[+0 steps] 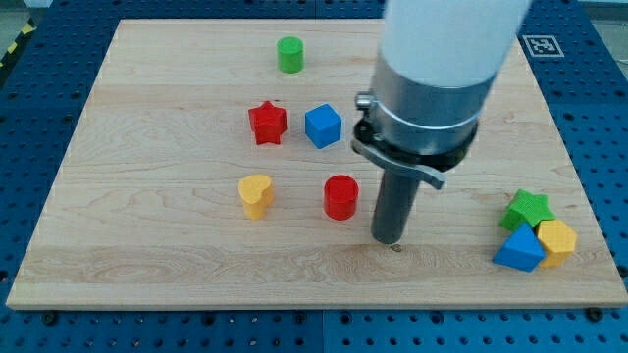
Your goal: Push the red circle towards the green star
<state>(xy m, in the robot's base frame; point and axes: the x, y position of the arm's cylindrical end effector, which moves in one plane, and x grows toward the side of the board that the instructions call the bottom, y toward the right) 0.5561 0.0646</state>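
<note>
My tip (393, 246) rests on the table (147, 255) just right of the red circle (340, 197); I carry no claw. The green star (528, 208) sits far right. No writing is legible

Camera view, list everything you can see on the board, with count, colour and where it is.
green cylinder: one, green, near the view's top, left of centre
red star: one, red, left of centre, close beside the blue cube
blue cube: one, blue, just to the view's right of the red star
yellow heart: one, yellow, below the red star
red circle: one, red, centre, below the blue cube
green star: one, green, at the view's lower right, top of a tight cluster
blue triangle: one, blue, in that cluster, below the green star
yellow hexagon: one, yellow, right side of the cluster
wooden board: one, light wood, under all blocks
my tip: one, dark rod, just to the view's right of the red circle
</note>
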